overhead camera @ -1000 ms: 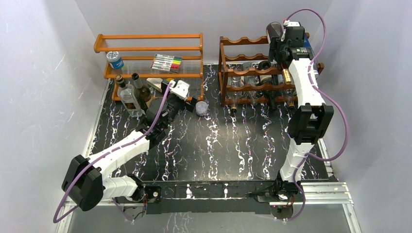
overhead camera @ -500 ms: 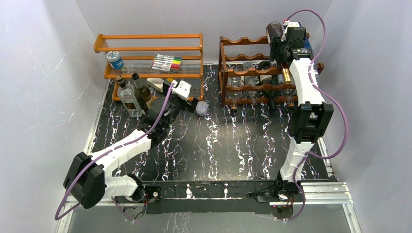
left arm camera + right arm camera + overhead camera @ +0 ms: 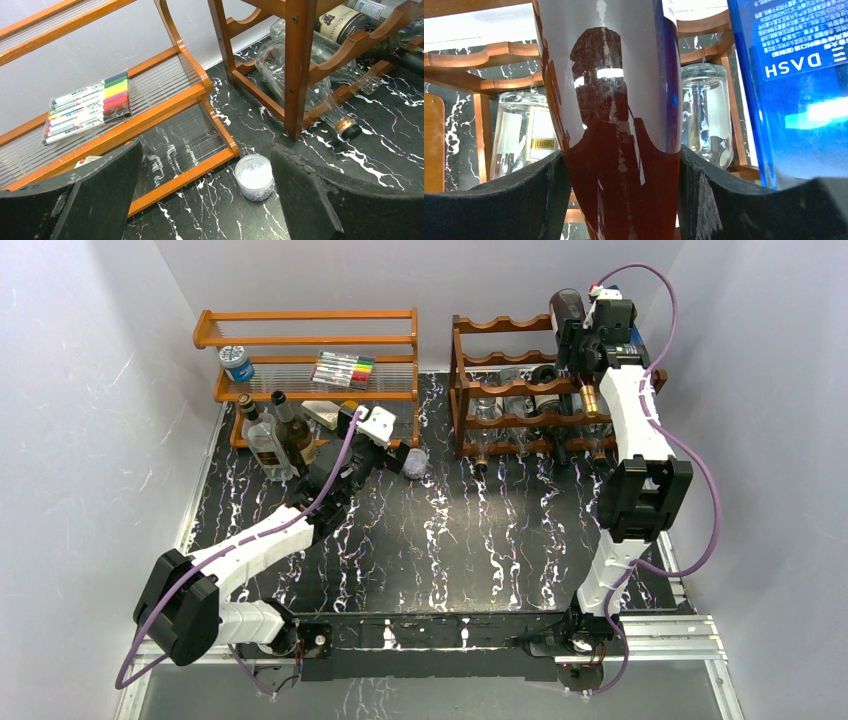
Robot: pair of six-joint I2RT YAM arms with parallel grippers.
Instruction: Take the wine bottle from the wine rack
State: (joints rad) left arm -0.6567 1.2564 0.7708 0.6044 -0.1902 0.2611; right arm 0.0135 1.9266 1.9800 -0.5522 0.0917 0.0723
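Observation:
The wine rack (image 3: 497, 390) is dark reddish-brown with wavy rails and stands at the back right. A dark wine bottle (image 3: 564, 306) sits at its top tier. My right gripper (image 3: 582, 332) is shut on this bottle. In the right wrist view the bottle (image 3: 616, 100) fills the gap of the right gripper (image 3: 619, 172), and both pads (image 3: 524, 200) press its sides. My left gripper (image 3: 401, 453) is held open high over the table, left of the rack. Nothing is between the open fingers (image 3: 95, 200) of the left gripper (image 3: 207, 172).
A blue bottle (image 3: 794, 75) lies right beside the held one. Clear bottles (image 3: 706, 115) and a dark one fill the lower cradles. A small plastic jar (image 3: 255, 176) stands by the left gripper. The orange shelf (image 3: 305, 340) holds a marker pack (image 3: 343, 369), with two bottles (image 3: 272, 432) in front.
The right jaws have narrowed onto the wine bottle and the right wrist has shifted slightly to the right. The left arm has barely moved.

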